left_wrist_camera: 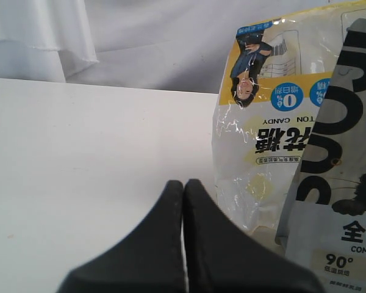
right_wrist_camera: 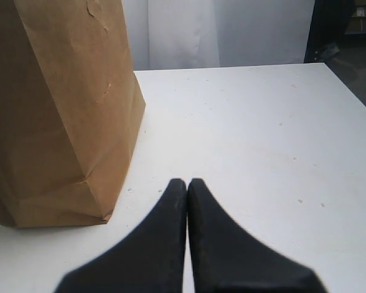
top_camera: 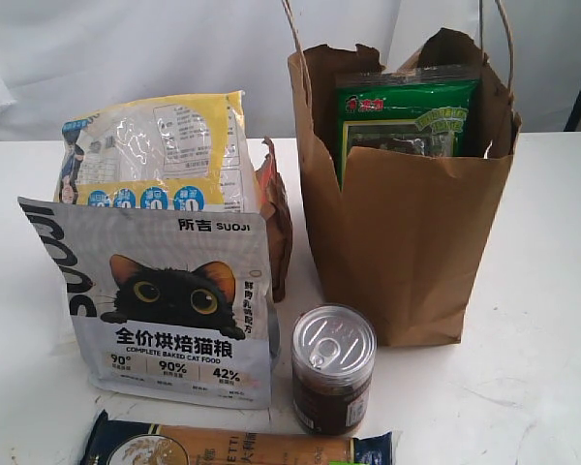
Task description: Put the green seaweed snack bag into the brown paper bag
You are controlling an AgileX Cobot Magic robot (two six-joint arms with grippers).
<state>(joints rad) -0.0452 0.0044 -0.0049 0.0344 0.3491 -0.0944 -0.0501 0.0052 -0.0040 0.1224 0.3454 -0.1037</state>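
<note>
The green seaweed snack bag (top_camera: 404,114) stands upright inside the brown paper bag (top_camera: 402,252), its top part with the red logo and clear seal showing above the torn rim. The paper bag stands at the middle right of the white table; its side wall (right_wrist_camera: 55,110) also fills one side of the right wrist view. My right gripper (right_wrist_camera: 187,182) is shut and empty, well above the table to the front right of the bag. My left gripper (left_wrist_camera: 183,183) is shut and empty too, near the yellow-and-clear bag (left_wrist_camera: 262,122). Neither arm shows in the exterior view.
A grey cat-food pouch (top_camera: 165,300) stands at front left with the yellow-and-clear bag (top_camera: 165,155) behind it. A lidded jar (top_camera: 332,368) sits in front of the paper bag, and a long pasta packet (top_camera: 232,448) lies at the front edge. Bare table (top_camera: 552,291) lies to the right.
</note>
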